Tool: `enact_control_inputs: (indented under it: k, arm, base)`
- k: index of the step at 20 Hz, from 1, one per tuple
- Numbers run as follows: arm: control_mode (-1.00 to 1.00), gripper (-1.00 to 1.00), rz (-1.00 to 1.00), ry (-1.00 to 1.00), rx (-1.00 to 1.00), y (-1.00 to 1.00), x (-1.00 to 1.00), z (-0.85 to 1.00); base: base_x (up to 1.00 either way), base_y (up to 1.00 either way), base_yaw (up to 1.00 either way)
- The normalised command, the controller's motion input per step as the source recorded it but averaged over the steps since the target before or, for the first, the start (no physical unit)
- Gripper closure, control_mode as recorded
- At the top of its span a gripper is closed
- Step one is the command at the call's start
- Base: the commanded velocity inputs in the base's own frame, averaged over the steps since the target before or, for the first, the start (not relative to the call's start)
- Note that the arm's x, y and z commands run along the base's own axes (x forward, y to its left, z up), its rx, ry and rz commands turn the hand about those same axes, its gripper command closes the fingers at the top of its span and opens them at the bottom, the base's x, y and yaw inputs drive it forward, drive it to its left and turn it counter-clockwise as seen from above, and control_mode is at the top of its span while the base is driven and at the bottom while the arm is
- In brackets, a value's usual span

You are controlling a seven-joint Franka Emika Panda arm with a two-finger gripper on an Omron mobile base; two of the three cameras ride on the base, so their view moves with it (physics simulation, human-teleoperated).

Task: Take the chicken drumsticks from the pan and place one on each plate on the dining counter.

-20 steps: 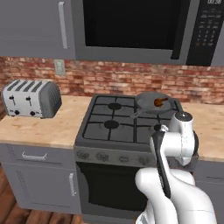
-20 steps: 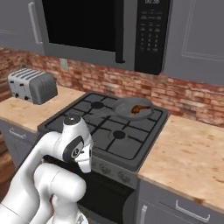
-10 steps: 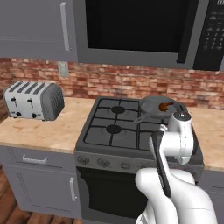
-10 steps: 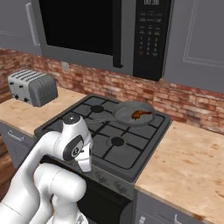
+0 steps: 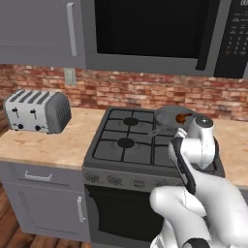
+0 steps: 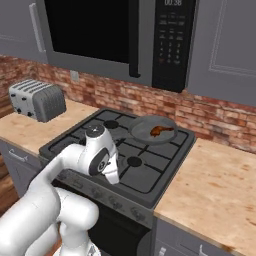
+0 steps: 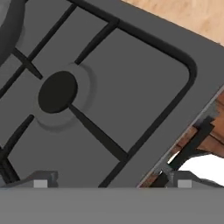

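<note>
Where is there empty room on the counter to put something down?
Bare counter lies right of the stove, and between the toaster and stove. The back right burner is crowded: the pan with a drumstick sits there.

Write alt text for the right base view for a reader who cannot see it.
A grey pan holding a reddish-brown drumstick sits on the back right burner of a black stove, with the white robot arm bent over the stove's front. A toaster stands on the left counter, a microwave hangs above.
</note>
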Motion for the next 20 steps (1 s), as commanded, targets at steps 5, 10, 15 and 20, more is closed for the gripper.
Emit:
enact_control_inputs:
  k: [5, 10, 15, 20]
  arm:
    - [-1.0, -1.0, 0.08, 0.08, -0.04, -0.18, 0.81, 0.47]
    - [-1.0, -1.0, 0.1, 0.03, -0.17, -0.31, 0.57, 0.42]
    - [-1.0, -1.0, 0.1, 0.0, -0.18, -0.54, 0.23, 0.04]
    - [-1.0, -1.0, 0.24, 0.02, -0.01, -0.33, 0.63, 0.0]
  base:
    - [0.0, 0.0, 0.0]
    - [0.0, 0.0, 0.0]
    - [0.0, 0.0, 0.0]
    - [0.0, 0.0, 0.0]
